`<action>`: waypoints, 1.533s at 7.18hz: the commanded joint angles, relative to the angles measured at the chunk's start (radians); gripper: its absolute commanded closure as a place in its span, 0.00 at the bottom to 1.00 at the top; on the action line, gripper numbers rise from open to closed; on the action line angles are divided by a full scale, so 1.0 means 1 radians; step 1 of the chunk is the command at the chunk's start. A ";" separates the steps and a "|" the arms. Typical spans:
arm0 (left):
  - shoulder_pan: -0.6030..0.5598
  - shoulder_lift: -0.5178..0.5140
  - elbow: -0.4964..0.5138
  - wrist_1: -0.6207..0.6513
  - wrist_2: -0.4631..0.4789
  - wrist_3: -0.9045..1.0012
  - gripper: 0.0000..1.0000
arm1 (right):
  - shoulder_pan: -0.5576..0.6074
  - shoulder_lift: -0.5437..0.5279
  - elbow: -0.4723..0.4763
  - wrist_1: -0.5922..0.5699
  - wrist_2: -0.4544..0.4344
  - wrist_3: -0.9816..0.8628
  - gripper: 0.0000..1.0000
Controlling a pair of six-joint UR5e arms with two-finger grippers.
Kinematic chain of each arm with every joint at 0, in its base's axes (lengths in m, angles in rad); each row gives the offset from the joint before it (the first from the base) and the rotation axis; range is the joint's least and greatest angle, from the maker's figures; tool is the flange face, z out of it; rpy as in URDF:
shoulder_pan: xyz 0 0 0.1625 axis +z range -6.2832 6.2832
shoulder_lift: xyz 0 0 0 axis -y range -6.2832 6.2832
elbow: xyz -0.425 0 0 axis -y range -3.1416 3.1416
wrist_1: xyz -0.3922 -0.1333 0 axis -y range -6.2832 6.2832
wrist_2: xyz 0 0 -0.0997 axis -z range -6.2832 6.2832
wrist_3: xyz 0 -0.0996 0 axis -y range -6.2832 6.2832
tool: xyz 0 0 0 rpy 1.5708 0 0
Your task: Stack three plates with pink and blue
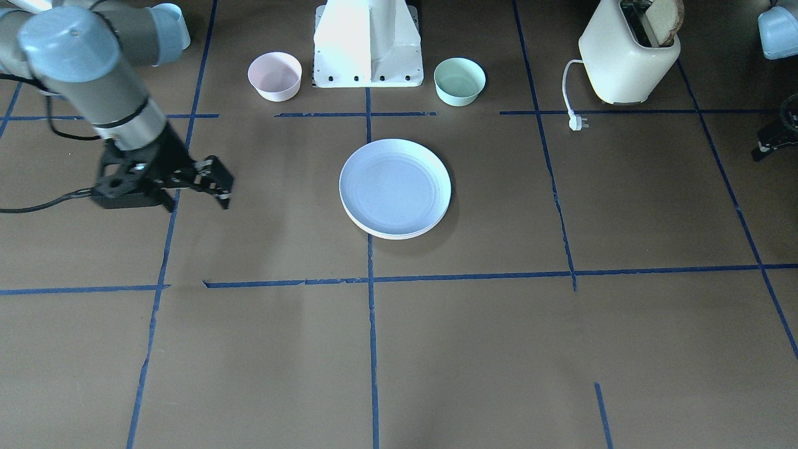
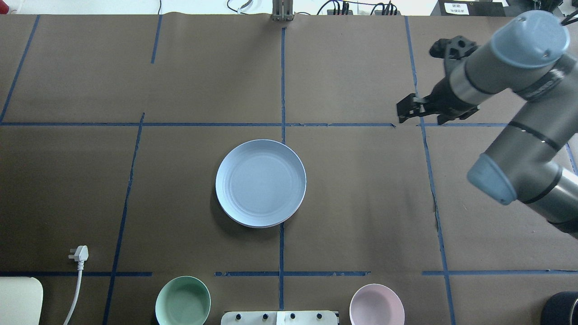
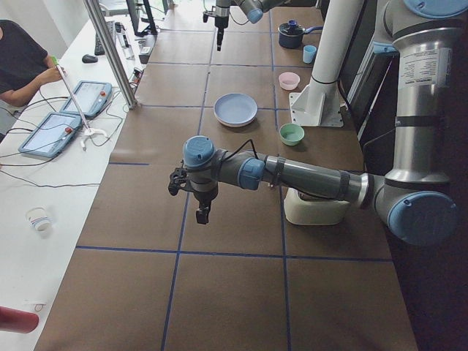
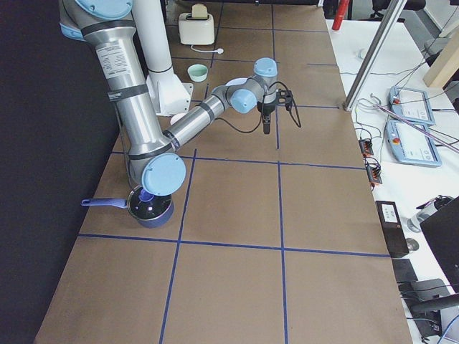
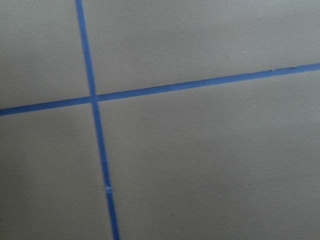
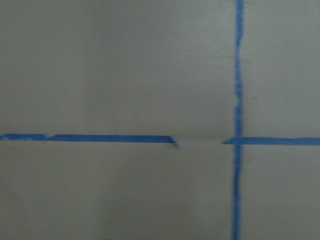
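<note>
plate stack (image 1: 394, 187) mid-table, pink bowl (image 1: 275, 76), green bowl (image 1: 459, 81), toaster (image 1: 629, 53) well apart

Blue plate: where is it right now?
Overhead view: the blue plate sits mid-table on top of the stack, overlapping the centre tape line, beyond the mint bowl and pink bowl.

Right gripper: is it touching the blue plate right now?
Apart. The overhead exterior view shows the right gripper well off to the side of the blue plate, with a broad stretch of bare table between them.
</note>
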 commanded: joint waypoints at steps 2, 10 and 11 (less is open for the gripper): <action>-0.087 0.001 0.094 0.017 -0.010 0.098 0.00 | 0.291 -0.142 -0.131 -0.009 0.183 -0.475 0.00; -0.109 0.022 0.109 0.016 -0.008 0.147 0.00 | 0.667 -0.333 -0.275 -0.015 0.310 -0.807 0.00; -0.109 0.022 0.109 0.017 -0.008 0.147 0.00 | 0.669 -0.347 -0.275 -0.013 0.310 -0.807 0.00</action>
